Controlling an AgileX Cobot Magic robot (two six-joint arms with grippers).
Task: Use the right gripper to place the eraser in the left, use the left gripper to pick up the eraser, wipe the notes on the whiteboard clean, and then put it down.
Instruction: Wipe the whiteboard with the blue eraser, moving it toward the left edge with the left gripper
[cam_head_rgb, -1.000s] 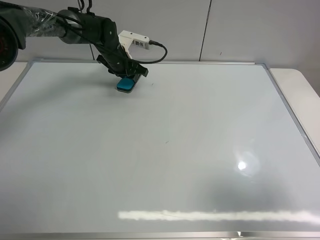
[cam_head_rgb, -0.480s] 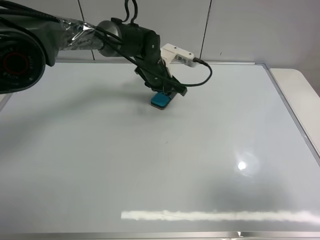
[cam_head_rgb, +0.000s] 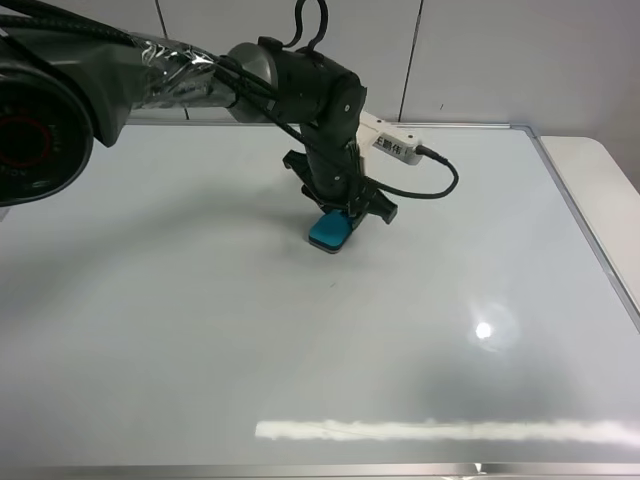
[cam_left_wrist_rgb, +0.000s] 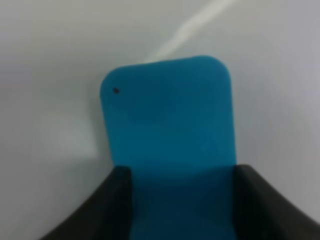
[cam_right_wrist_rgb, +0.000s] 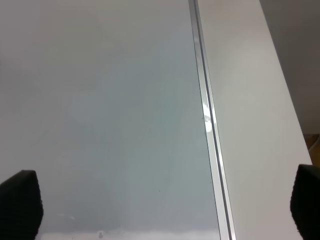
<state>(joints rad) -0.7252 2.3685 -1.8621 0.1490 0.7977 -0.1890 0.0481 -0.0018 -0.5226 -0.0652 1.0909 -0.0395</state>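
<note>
The eraser (cam_head_rgb: 330, 231), teal on top with a thin dark base, lies flat against the whiteboard (cam_head_rgb: 200, 350) a little above the board's middle, pinched at one end by the left gripper (cam_head_rgb: 345, 208); the left wrist view shows its two black fingers (cam_left_wrist_rgb: 95, 210) clamped on either side of the teal block (cam_left_wrist_rgb: 170, 125), the free end of the eraser pointing away from the arm. Around it the glossy surface looks almost bare: no egg-shaped scribble shows, only a tiny dark speck (cam_head_rgb: 333, 284) just below the eraser that might be leftover marker, too small to be sure. The right gripper (cam_right_wrist_rgb: 160, 210) hangs over the board's right edge, its fingertips spread wide at the sides of its wrist view with nothing between them, the silver frame (cam_right_wrist_rgb: 207, 125) running beneath. By my judgement the wiping step is nearly done. The next move calls for setting the eraser down on the board and opening the fingers.
</note>
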